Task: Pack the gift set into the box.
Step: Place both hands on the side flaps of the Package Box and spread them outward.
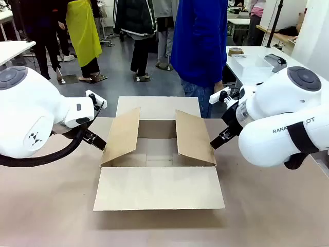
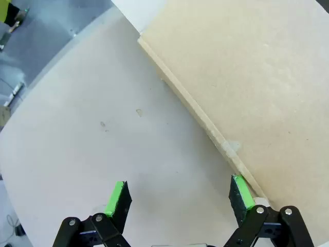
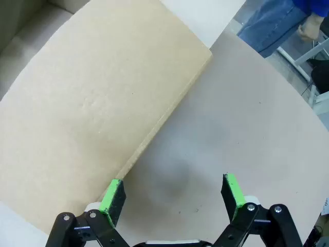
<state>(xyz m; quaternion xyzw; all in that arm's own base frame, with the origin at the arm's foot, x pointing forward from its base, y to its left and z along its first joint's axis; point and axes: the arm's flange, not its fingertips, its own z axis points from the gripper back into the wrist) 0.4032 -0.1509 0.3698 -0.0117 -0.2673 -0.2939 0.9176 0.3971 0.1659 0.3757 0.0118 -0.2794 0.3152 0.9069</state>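
Note:
The box [image 1: 159,189], a large brown carton, lies open in the middle of the table with its front and back flaps spread flat and its two side flaps leaning inward. Its inside looks bare. The gift set is out of view. My left gripper [image 1: 97,140] stands open at the foot of the left flap [image 1: 122,136]; in the left wrist view that gripper [image 2: 180,193] has one pad by the flap's [image 2: 257,92] edge. My right gripper [image 1: 218,140] is open beside the right flap [image 1: 194,136]; the right wrist view puts this gripper [image 3: 172,193] at the flap's [image 3: 92,103] edge.
A person in a blue jacket [image 1: 200,41] stands at the far side behind the box. Bare brown tabletop [image 1: 51,206] lies to either side and in front of the box. A white table [image 1: 254,67] stands at the back right.

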